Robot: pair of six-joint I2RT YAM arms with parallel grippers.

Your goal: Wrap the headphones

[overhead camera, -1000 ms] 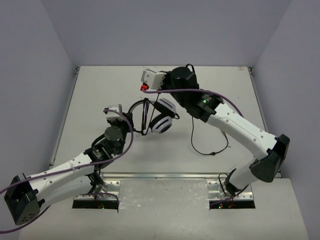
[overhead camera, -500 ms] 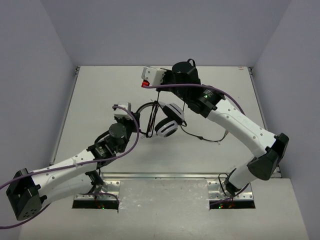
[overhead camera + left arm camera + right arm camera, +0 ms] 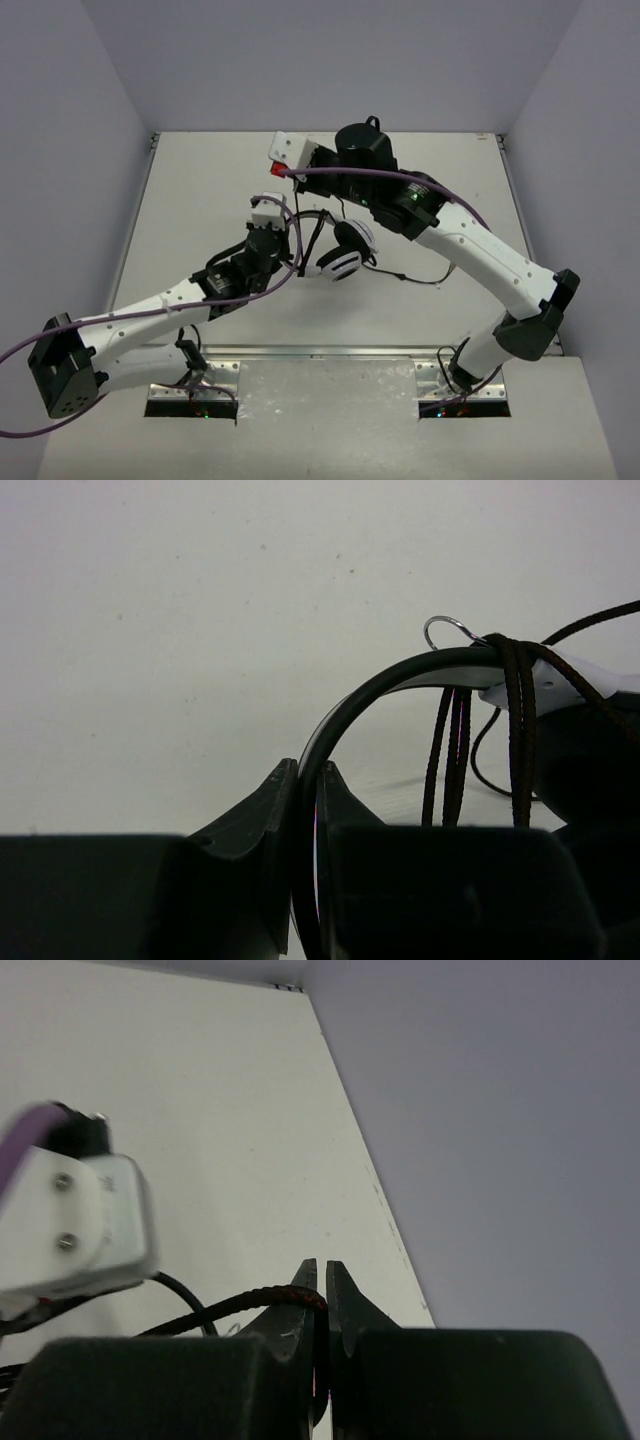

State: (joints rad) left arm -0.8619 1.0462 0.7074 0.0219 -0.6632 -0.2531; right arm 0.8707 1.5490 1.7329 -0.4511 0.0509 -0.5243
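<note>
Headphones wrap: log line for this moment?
step: wrapping headphones | left gripper: shut on headband | right gripper: shut on cable | cable: looped over headband, slack trailing on table

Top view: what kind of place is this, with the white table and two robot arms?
Probably a robot lab's test booth: a white table boxed in by plain walls, with the left arm and right arm bolted at its near edge, handling headphones.
</note>
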